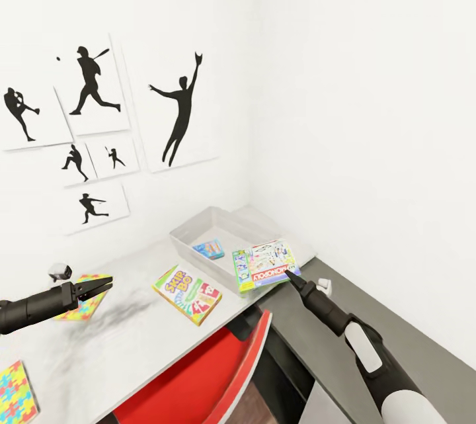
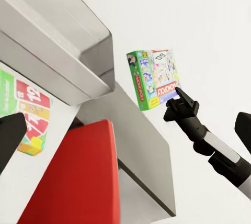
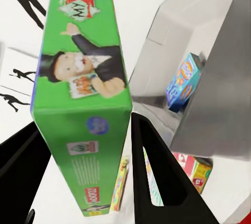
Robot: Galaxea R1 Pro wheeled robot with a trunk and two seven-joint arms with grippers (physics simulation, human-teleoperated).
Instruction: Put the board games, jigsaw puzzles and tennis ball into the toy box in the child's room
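Observation:
My right gripper [image 1: 291, 274] is shut on a white-and-green Monopoly board game [image 1: 266, 264], held tilted in the air beside the toy box's near corner. The box's green side [image 3: 78, 77] lies between the black fingers [image 3: 157, 177]. The light-grey toy box [image 1: 228, 217] stands at the table's far end with a small blue game [image 1: 209, 249] inside. The Skip-Bo box [image 1: 187, 294] lies on the white table [image 1: 132, 338]. My left gripper [image 1: 100, 286] hovers open over one jigsaw puzzle [image 1: 82, 308]; another puzzle [image 1: 14, 391] lies at the near left. The tennis ball is out of view.
A red chair [image 1: 198, 378] is tucked under the table's front edge. The lower dark-grey unit [image 1: 410, 338] runs along the right wall. A small white cube [image 1: 59, 271] sits behind my left gripper. Silhouette pictures hang on the wall.

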